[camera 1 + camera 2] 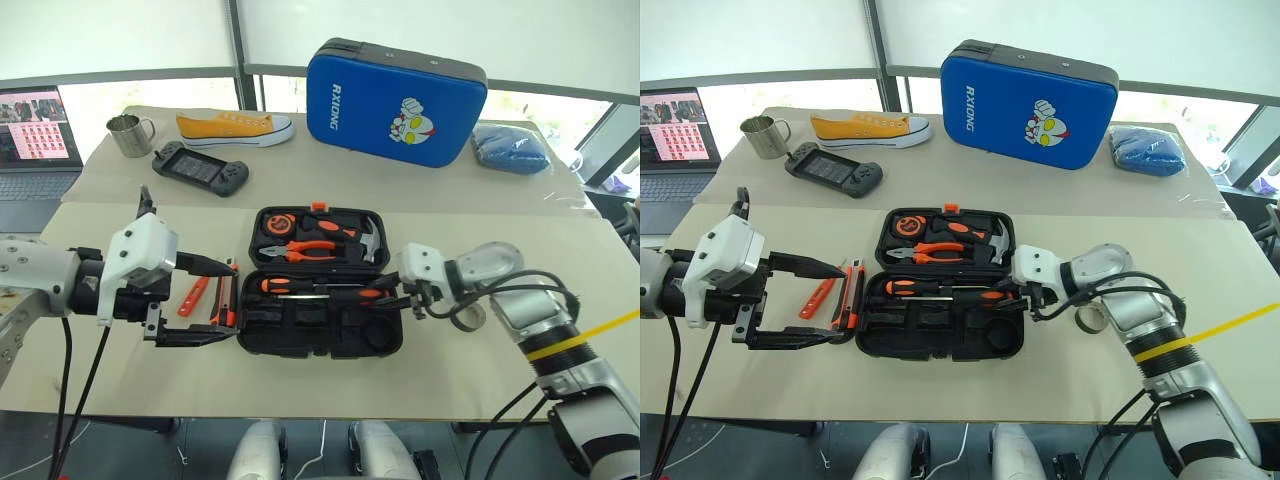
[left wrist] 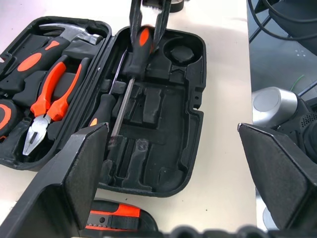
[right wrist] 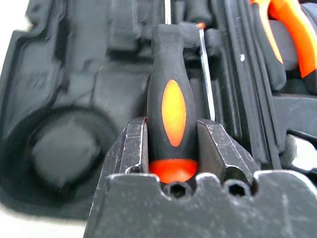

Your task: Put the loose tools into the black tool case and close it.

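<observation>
The black tool case (image 1: 320,350) lies open in the middle of the table. One screwdriver (image 1: 285,284) rests in its near half, handle toward the left. My right gripper (image 1: 395,291) is shut on the orange-and-black handle of a second screwdriver (image 3: 168,109), held low over the same half with its shaft beside the first. I cannot tell whether it sits in a slot. Left of the case lie a black-and-orange utility knife (image 1: 850,295) and a slim orange pen-like tool (image 1: 822,296). My left gripper (image 1: 847,300) hangs open above them, holding nothing.
The case's far half holds pliers (image 1: 300,250), a hammer (image 1: 350,235) and a tape measure (image 1: 275,225). At the back stand a blue cartoon case (image 1: 395,100), a yellow shoe (image 1: 235,127), a metal mug (image 1: 128,135), a game controller (image 1: 200,168), a laptop (image 1: 35,130) and a blue cloth (image 1: 510,148).
</observation>
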Tool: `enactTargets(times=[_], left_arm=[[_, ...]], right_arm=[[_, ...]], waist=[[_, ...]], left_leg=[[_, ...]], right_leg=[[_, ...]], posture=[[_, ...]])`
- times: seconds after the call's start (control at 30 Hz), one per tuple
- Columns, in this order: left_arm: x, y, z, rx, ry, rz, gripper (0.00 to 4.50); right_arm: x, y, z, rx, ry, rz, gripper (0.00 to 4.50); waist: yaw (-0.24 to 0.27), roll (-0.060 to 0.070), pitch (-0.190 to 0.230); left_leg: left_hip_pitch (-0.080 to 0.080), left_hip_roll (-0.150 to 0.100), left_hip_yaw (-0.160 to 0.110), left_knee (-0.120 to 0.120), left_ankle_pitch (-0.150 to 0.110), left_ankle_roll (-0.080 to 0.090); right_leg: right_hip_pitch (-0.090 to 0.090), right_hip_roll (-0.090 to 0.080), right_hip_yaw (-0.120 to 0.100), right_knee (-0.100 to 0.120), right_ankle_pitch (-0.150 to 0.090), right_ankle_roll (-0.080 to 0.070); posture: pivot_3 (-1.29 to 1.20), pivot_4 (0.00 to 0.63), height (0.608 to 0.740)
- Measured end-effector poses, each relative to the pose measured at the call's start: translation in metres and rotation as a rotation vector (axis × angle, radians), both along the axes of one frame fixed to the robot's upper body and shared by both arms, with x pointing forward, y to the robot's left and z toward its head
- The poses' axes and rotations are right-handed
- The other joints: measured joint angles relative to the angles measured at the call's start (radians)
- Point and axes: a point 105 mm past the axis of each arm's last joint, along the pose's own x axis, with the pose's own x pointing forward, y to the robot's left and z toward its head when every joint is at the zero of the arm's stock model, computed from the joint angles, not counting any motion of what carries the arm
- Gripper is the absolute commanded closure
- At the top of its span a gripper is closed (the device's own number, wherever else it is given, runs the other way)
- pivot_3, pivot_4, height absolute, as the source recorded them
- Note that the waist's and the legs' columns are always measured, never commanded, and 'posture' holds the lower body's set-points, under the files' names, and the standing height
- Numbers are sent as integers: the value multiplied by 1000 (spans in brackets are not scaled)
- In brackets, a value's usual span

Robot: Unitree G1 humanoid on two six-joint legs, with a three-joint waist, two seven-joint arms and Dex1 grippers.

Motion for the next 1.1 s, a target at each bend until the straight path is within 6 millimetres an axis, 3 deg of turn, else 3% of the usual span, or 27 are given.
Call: enactTargets(times=[0.57, 0.63, 0.67, 0.87, 0.9, 1.07, 1.1], left_arm=[[6, -3, 5, -7, -22, -17, 0], [7, -3, 7, -8, -32, -17, 0], [8, -3, 8, -9, -35, -16, 0], [10, -3, 6, -15, -28, -19, 0], [10, -3, 6, -15, -30, -20, 0], [10, -4, 4, -13, -25, -24, 0], [10, -4, 5, -13, -26, -25, 0]], right_arm=[[-2, -11, 0, -18, 9, -23, 3471], [-3, -11, 0, -18, 8, -18, 2467], [-3, -10, 1, -18, 4, -14, 2288], [-7, -5, 8, -10, -17, 17, 238], [-9, -1, 12, 15, -8, 25, 71], [-9, 18, 49, 172, 35, 15, 71], [-9, 22, 53, 183, 33, 19, 614]], waist=[[1, 0, 0], [1, 0, 0], [1, 0, 0], [0, 0, 0], [0, 0, 0], [0, 0, 0], [0, 0, 0]], left_leg=[[0, 0, 1, 0, 0, 0], [0, 0, 1, 0, 0, 0], [0, 0, 1, 0, 0, 0], [0, 0, 1, 0, 0, 0], [0, 0, 1, 0, 0, 0], [0, 0, 0, 0, 0, 0], [0, 0, 0, 0, 0, 0]], right_leg=[[0, 0, 0, 0, 0, 0], [0, 0, 0, 0, 0, 0], [0, 0, 0, 0, 0, 0], [0, 0, 0, 0, 0, 0], [0, 0, 0, 0, 0, 0], [0, 0, 0, 0, 0, 0], [0, 0, 0, 0, 0, 0]], posture=[[0, 150, 739], [0, 150, 739], [0, 150, 739], [0, 150, 739], [0, 150, 739], [0, 150, 739], [0, 150, 739]])
